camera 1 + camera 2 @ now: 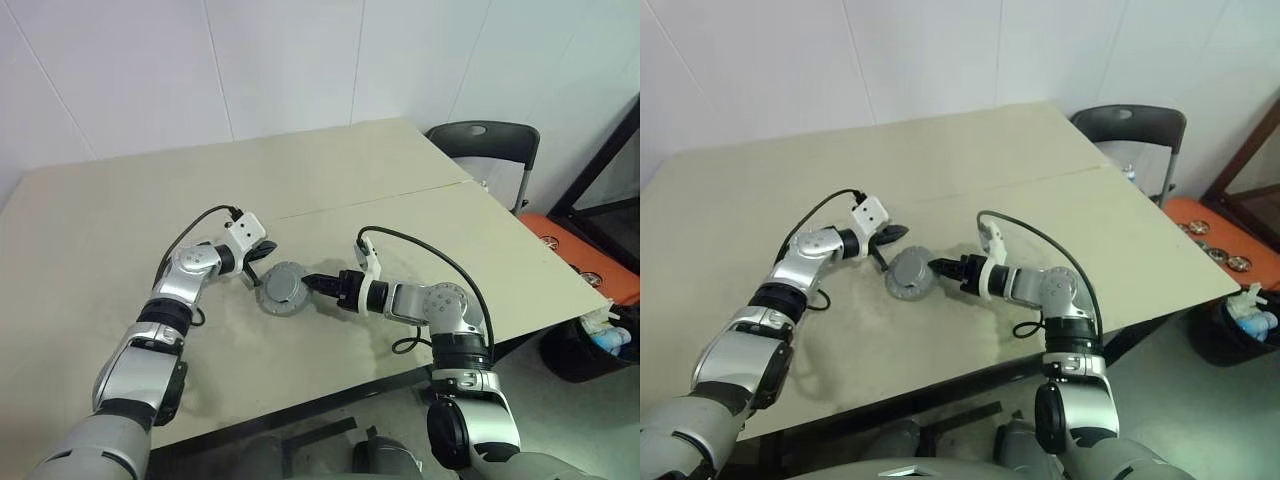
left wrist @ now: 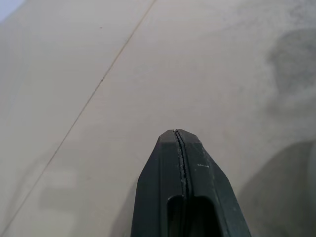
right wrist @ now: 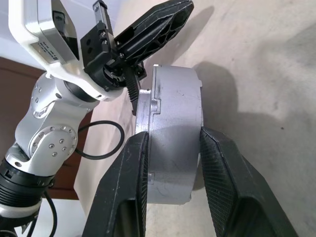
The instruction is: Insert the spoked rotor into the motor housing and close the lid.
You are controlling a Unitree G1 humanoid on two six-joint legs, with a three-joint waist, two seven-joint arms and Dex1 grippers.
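While the right claw [image 3: 170, 163] clamps the closed housing [image 1: 282, 290] by both flat faces, roughly flat above the surface [image 1: 120, 230], left claw [image 2: 178, 143], fingers together, hangs just beside its rim. Judged heavy, rigid, slick metal; grip across faces.

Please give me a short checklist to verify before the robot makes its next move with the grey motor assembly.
1. Right gripper grips the motor housing across its grey sides: ok.
2. Left gripper shut and empty: ok.
3. Left gripper apart from the housing: cannot tell; its fingers sit close by the rim.
4. Lid fully seated on the housing: cannot tell.
5. Spoked rotor inside: cannot tell, interior hidden.
6. Housing supported by the table: cannot tell; it looks held roughly flat.
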